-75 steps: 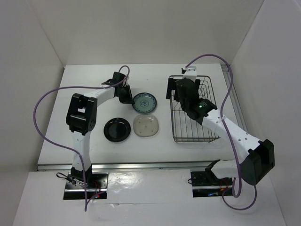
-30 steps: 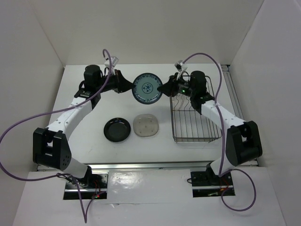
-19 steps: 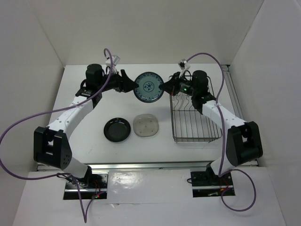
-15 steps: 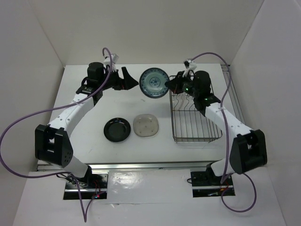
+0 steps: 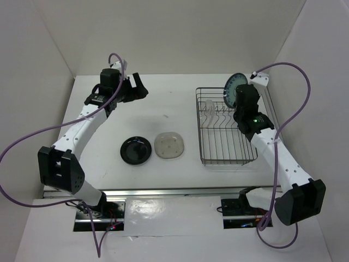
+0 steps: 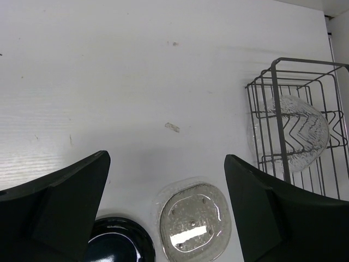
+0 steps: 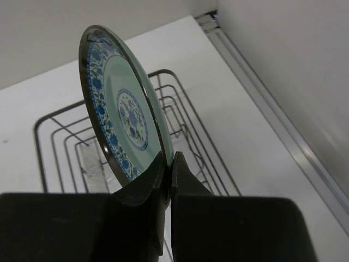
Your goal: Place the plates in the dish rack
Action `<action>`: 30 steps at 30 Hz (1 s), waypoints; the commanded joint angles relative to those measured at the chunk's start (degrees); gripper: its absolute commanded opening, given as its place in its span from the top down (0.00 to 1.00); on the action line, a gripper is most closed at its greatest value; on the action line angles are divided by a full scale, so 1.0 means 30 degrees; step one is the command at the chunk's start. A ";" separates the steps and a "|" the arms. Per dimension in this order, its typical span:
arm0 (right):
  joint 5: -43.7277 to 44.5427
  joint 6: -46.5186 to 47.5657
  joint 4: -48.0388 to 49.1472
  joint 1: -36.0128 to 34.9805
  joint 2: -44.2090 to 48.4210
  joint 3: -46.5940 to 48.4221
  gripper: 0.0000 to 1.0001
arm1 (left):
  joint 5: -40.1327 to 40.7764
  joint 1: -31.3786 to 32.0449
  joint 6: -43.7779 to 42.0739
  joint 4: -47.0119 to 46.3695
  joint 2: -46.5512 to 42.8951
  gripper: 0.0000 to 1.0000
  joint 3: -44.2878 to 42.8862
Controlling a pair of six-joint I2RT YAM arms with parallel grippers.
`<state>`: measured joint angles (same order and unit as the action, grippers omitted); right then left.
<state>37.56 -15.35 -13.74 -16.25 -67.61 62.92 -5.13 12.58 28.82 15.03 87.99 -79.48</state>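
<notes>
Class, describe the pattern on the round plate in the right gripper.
Blue floral motifs on the pale round plate; clearest in right wrist view.

No writing, label, brand, number or sign can be read in any view; the blue-patterned plate [image 7: 122, 114] clamped in the right tool [image 7: 168, 159] carries only floral ornament, no letters.

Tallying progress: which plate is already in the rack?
The clear glass plate, standing on edge inside the rack. The right gripper holds the blue-patterned plate over it; the black plate and beige plate lie flat on the table.
</notes>
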 commanded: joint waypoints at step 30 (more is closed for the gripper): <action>0.1308 0.0138 0.0419 -0.0589 -0.3917 -0.0405 1.00 | 0.0126 0.0143 -0.0055 0.0528 0.0408 0.00 -0.0869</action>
<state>41.25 -15.11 -17.41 -17.47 -79.15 61.45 -4.34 12.69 28.77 18.06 89.08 -79.53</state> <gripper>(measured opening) 0.057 0.999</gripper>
